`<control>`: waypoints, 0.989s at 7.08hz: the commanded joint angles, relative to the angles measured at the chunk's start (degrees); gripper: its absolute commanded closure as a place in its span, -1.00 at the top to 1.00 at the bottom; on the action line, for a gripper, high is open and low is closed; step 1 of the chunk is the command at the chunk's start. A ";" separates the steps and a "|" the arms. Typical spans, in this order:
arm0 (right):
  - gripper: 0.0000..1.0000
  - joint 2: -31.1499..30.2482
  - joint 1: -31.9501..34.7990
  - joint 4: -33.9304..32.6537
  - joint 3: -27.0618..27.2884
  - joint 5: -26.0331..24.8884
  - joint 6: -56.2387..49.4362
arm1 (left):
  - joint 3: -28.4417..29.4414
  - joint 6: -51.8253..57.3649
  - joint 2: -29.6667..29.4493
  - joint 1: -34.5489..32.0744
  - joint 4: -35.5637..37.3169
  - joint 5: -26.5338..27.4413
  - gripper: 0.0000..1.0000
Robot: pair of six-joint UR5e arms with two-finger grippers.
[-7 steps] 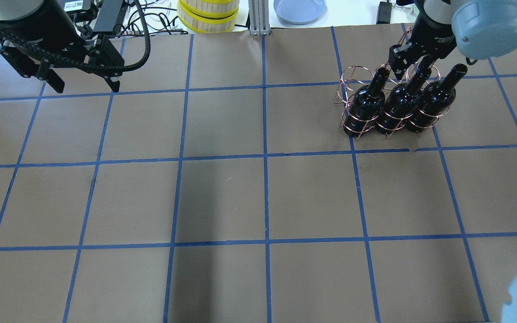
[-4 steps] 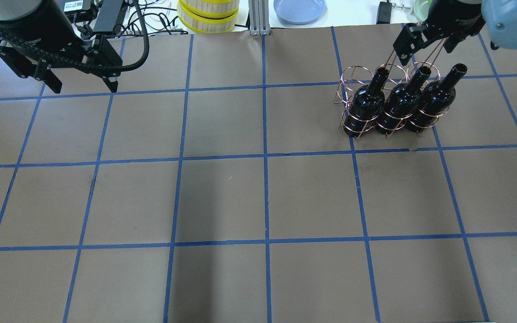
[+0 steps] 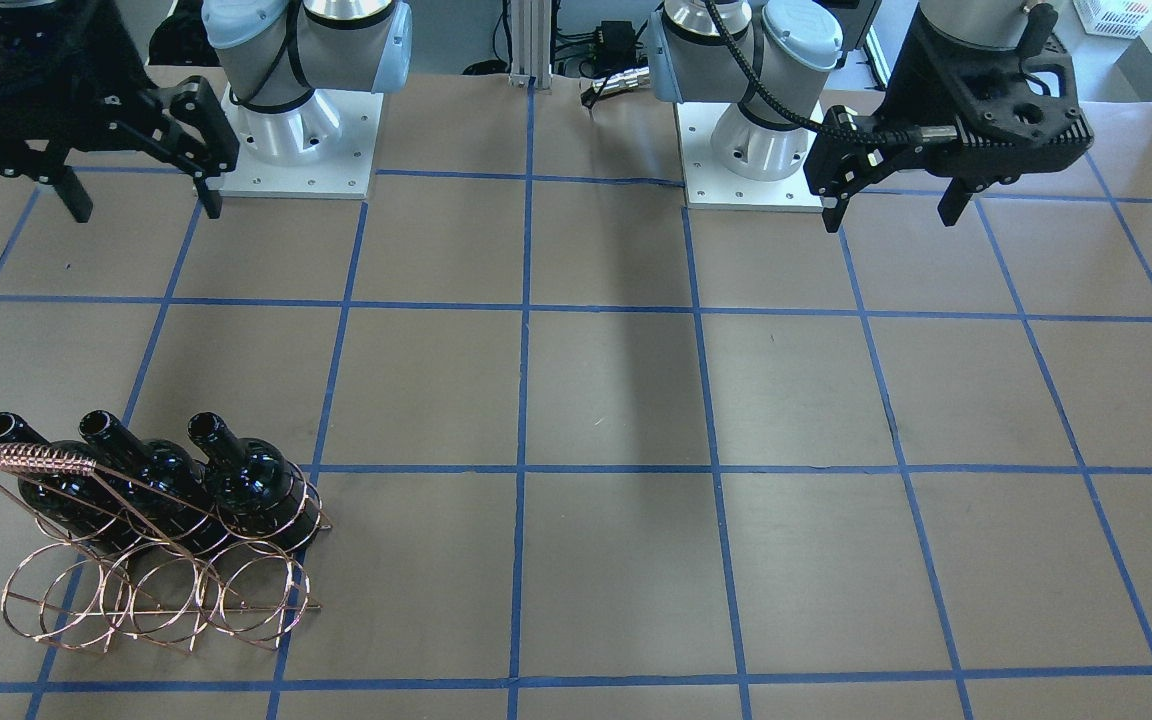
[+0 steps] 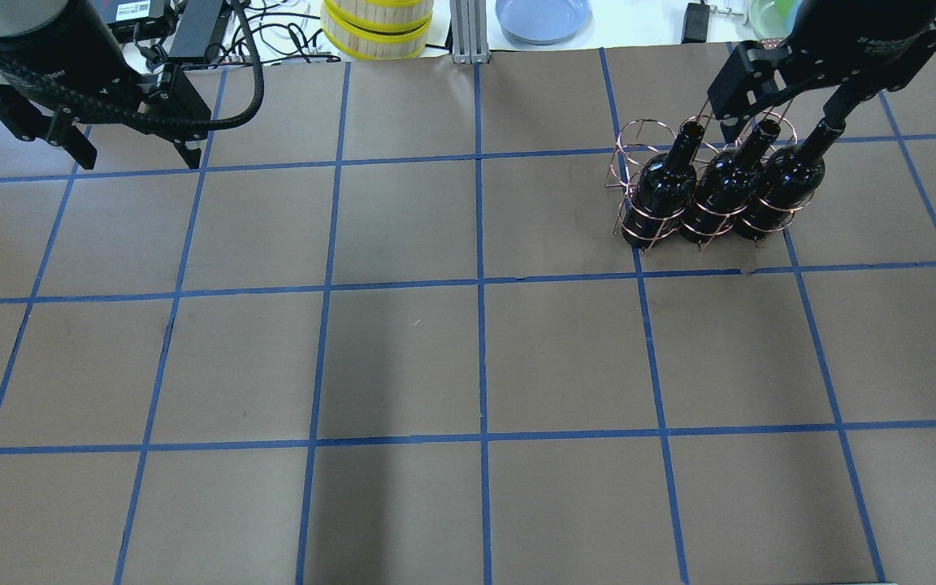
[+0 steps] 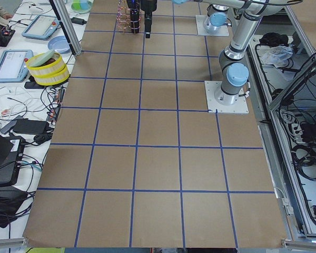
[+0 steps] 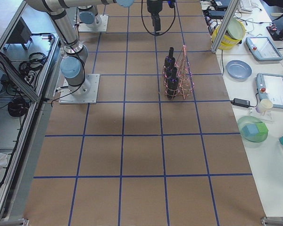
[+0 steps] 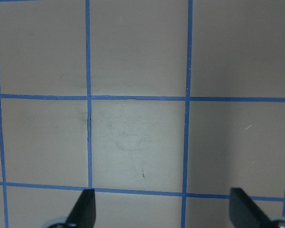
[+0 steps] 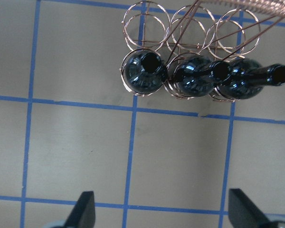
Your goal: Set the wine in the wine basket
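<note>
Three dark wine bottles (image 4: 720, 191) stand side by side in the copper wire wine basket (image 4: 637, 140), in the row nearer the robot; the far row of rings (image 8: 145, 21) holds nothing. From above, the right wrist view shows the bottles (image 8: 194, 80) below and ahead of my right gripper (image 8: 162, 213). That right gripper (image 4: 785, 114) hangs open above the bottle necks and touches nothing. Far across the table, my left gripper (image 4: 139, 158) is open over bare brown paper, and its fingertips (image 7: 85, 205) frame only blue grid lines.
Beyond the table's far edge sit a stack of yellow-banded round containers (image 4: 377, 28), a blue plate (image 4: 543, 16) and a metal post (image 4: 468, 32). The two arm bases (image 3: 296, 120) (image 3: 756, 130) stand on the robot's side. Blue tape divides the paper into squares.
My right gripper has risen from the bottle necks and shows larger, with its fingers spread wide. The left gripper stayed nearly where it was. Bottles and basket stayed put.
</note>
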 commanded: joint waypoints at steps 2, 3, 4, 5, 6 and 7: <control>1.00 -0.66 5.09 0.92 0.68 0.39 8.23 | -0.09 0.76 -0.39 0.00 0.16 -0.40 0.98; 1.00 -0.58 5.09 0.75 0.50 0.48 8.31 | -0.70 0.85 -0.39 -0.09 0.43 -0.76 0.97; 1.00 -0.49 5.09 0.48 0.07 0.48 8.31 | -0.79 1.02 -0.39 0.00 0.43 -1.98 0.97; 1.00 -0.40 5.09 -0.65 -0.11 0.74 8.31 | -0.79 1.37 -0.39 0.09 0.43 -2.86 0.97; 1.00 -0.31 5.00 -0.92 -0.03 0.66 8.57 | -0.79 1.73 -0.30 0.09 0.52 -3.04 0.97; 1.00 -0.31 5.00 -0.75 -0.11 0.66 9.71 | -0.79 1.73 -0.39 0.09 0.52 -3.13 0.97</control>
